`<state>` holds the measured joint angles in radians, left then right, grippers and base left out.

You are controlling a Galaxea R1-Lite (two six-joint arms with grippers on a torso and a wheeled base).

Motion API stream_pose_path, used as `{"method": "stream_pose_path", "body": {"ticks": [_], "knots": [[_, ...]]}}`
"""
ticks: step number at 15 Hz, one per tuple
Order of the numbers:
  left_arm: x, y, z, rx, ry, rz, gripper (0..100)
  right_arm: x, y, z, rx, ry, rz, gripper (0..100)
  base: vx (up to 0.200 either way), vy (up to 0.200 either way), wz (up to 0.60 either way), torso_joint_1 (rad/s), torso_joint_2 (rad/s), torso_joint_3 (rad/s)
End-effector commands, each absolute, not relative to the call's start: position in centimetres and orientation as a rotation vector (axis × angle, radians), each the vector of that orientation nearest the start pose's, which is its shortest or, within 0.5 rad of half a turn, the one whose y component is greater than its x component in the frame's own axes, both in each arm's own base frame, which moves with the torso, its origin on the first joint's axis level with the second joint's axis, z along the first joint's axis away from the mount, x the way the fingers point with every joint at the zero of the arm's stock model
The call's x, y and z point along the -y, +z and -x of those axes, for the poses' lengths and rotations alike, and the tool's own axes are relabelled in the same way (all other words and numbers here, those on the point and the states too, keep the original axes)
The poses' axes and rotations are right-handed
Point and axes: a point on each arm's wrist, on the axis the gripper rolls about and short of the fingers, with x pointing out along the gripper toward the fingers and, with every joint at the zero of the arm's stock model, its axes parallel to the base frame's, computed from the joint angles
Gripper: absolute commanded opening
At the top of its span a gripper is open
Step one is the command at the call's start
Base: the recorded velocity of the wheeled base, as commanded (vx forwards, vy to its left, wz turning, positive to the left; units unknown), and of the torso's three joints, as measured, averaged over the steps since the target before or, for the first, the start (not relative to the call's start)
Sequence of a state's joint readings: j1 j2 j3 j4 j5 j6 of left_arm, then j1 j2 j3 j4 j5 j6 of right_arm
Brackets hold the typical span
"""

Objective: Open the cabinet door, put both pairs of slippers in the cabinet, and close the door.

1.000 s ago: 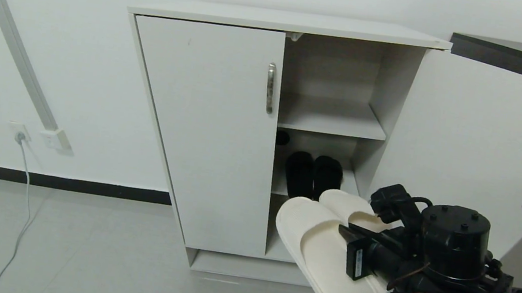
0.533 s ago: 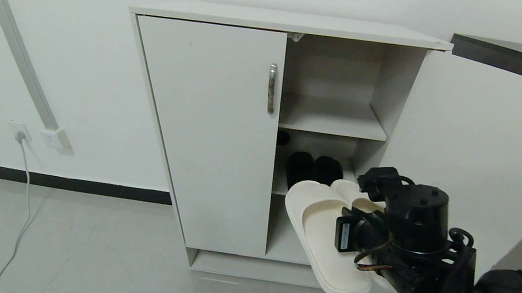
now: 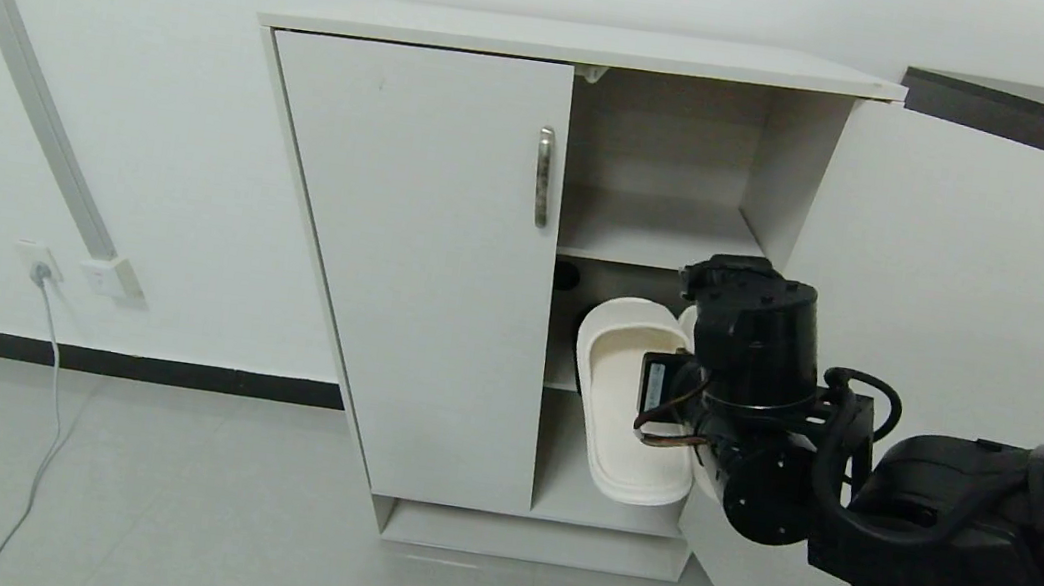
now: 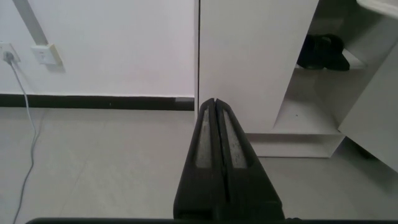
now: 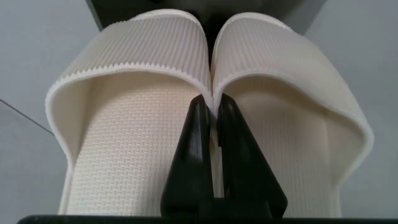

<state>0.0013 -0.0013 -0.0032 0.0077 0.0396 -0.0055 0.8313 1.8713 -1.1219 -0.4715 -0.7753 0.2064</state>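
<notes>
At the mouth of the open cabinet [image 3: 404, 267], the white slippers [image 3: 626, 403] were held pinched together by the closed right gripper [image 5: 213, 111]. The left gripper [image 4: 215, 107] was seen closed and empty above the floor [image 4: 93, 162].

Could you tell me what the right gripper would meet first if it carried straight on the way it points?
The right gripper, clamped on the white slippers, points into the open cabinet. Their toes lead and would probably meet the black slippers on the middle shelf first; depth is unclear.
</notes>
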Motion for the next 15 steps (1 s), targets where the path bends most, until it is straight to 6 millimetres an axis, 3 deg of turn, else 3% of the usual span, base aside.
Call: {"method": "stream_pose_path", "body": {"ticks": [1,3,12,15], "knots": [[-0.1,7.6,2.3,-0.004,0.041,0.006,0,-26.0,21.4,-25.7,-0.149,0.048,-0.029,0,0.0,0.0,0.0,0.0,0.0,0.0],[-0.1,7.6,2.3,-0.003,0.041,0.008,0,-26.2,22.5,-26.0,-0.123,0.05,-0.034,0,0.0,0.0,0.0,0.0,0.0,0.0],[-0.1,7.6,2.3,-0.003,0.043,0.006,0,-26.2,22.5,-27.7,-0.114,0.022,-0.036,0,0.0,0.0,0.0,0.0,0.0,0.0],[-0.1,7.6,2.3,-0.003,0.043,0.005,0,-26.2,22.6,-27.7,-0.112,0.022,-0.038,0,0.2,0.0,0.0,0.004,0.0,0.005]]}}
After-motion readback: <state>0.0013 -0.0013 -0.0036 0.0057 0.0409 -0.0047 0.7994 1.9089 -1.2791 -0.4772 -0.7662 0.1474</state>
